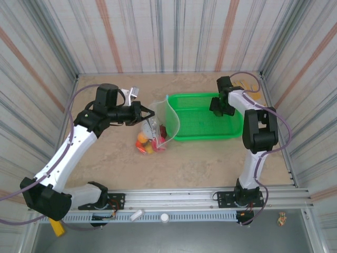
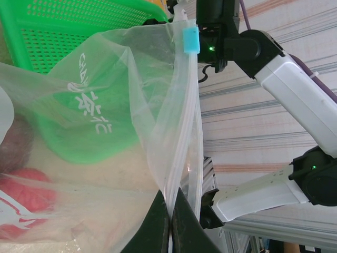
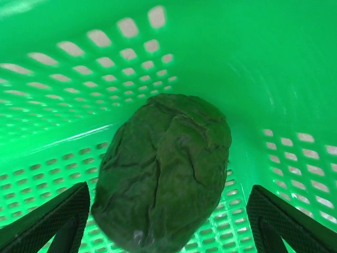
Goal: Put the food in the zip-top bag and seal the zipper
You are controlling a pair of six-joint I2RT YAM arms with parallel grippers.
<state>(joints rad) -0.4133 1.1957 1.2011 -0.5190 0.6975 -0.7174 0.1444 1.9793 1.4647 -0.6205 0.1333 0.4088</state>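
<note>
Green basket (image 3: 263, 63): right gripper (image 3: 168, 219) wide open around dark green food (image 3: 163, 174) (centre of frame). Left gripper (image 2: 169, 211) clamped on zip-top bag (image 2: 105, 132) at zipper (image 2: 189, 40).

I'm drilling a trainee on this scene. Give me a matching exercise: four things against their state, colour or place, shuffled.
1 left gripper
2 right gripper
3 dark green food
4 zipper end piece

A lying on the green basket floor
B light blue
C open
D shut on the zip-top bag

Pairs: 1-D, 2-C, 3-A, 4-B
</note>
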